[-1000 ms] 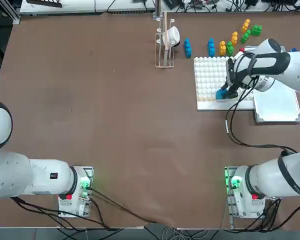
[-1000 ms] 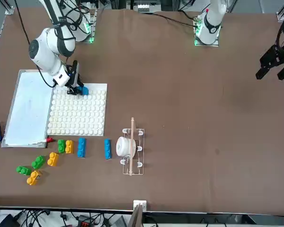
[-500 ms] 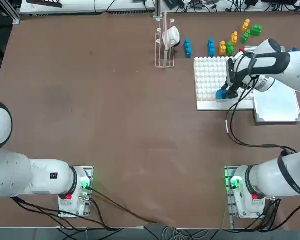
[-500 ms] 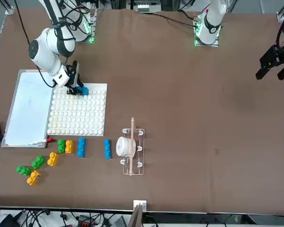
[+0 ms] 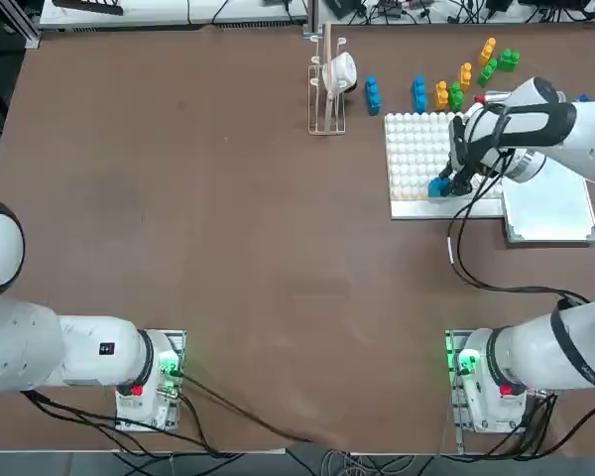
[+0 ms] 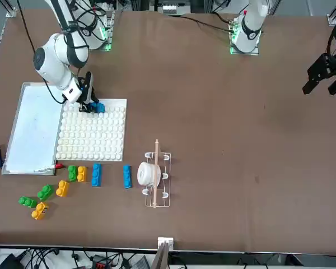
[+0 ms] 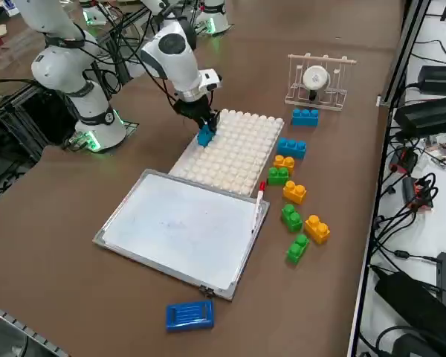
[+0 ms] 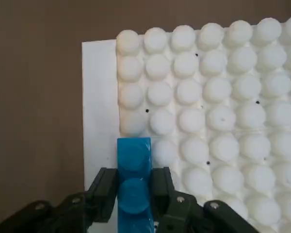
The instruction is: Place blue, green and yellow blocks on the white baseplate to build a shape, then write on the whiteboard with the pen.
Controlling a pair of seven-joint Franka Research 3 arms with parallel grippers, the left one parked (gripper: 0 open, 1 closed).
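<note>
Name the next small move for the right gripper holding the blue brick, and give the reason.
Probably press straight down. The right gripper is shut on a bright blue studded brick, at the middle of one edge of the square white studded baseplate next to its plain strip. Whether the brick is seated yet cannot be told, so a gentle push before letting go seems safest.

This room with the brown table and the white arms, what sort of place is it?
Most likely a robotics lab. The right gripper is shut on a blue block at the middle of one edge of a white baseplate on the table. Cables and equipment crowd its edges.
</note>
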